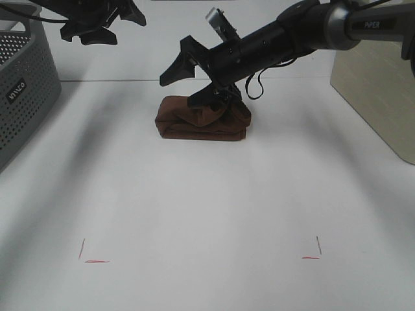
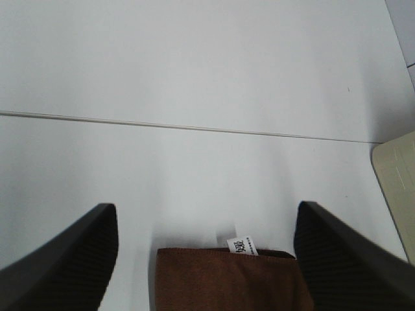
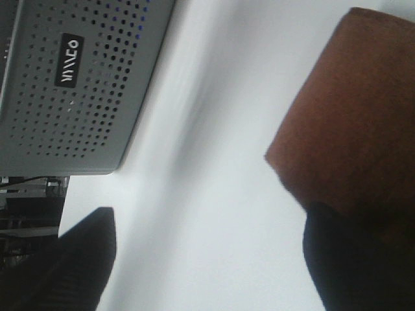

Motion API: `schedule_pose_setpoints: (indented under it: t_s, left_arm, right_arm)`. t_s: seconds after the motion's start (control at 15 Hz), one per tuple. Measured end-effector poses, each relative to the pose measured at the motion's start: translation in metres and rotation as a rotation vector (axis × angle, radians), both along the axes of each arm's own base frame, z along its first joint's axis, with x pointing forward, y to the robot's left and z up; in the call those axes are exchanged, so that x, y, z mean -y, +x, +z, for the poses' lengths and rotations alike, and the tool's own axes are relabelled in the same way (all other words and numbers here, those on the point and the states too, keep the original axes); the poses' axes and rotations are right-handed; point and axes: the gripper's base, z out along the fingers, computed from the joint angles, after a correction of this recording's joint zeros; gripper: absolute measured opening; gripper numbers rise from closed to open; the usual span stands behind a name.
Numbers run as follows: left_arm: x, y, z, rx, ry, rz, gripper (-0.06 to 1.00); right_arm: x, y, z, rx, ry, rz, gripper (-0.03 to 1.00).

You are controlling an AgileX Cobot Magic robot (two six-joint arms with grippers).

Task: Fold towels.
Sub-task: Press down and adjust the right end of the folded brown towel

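The dark reddish-brown towel [image 1: 201,122] lies folded into a compact bundle at the middle back of the white table. My right gripper [image 1: 183,87] reaches across from the upper right and is open. One finger is lifted clear to the left and the other sits at the towel's top. In the right wrist view the towel [image 3: 350,116] lies by one dark finger [image 3: 356,259]. My left gripper [image 1: 91,34] hangs high at the back left, open and empty. In the left wrist view its fingers [image 2: 65,265] frame the towel [image 2: 227,282] and its white tag [image 2: 242,245].
A grey perforated basket [image 1: 23,91] stands at the left edge and also shows in the right wrist view [image 3: 78,84]. A beige box [image 1: 382,97] stands at the right and shows in the left wrist view [image 2: 395,188]. Red corner marks [image 1: 94,259] lie near the front.
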Motion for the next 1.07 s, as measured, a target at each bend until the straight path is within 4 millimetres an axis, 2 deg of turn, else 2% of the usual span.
schedule_pose_setpoints:
  t_s: [0.2,0.47,0.6,0.87,1.07]
  left_arm:
    - [0.0,0.0,0.0,0.0,0.0,0.0,0.72]
    - [0.0,0.0,0.0,0.0,0.0,0.0,0.72]
    - [0.0,0.0,0.0,0.0,0.0,0.0,0.72]
    - [0.0,0.0,0.0,0.0,0.0,0.0,0.72]
    - [-0.002,-0.002,0.002,-0.011,0.019,-0.016,0.72]
  right_arm:
    - [0.015,0.007,-0.016,-0.005,-0.085,-0.03,0.75]
    - [0.053,0.018,-0.025,-0.036,-0.192,-0.085,0.75]
    - [0.06,0.019,-0.027,-0.033,-0.224,-0.084,0.75]
    - [0.074,0.021,-0.028,-0.04,-0.247,-0.083,0.75]
    - [0.09,0.019,-0.012,-0.028,-0.288,-0.054,0.75]
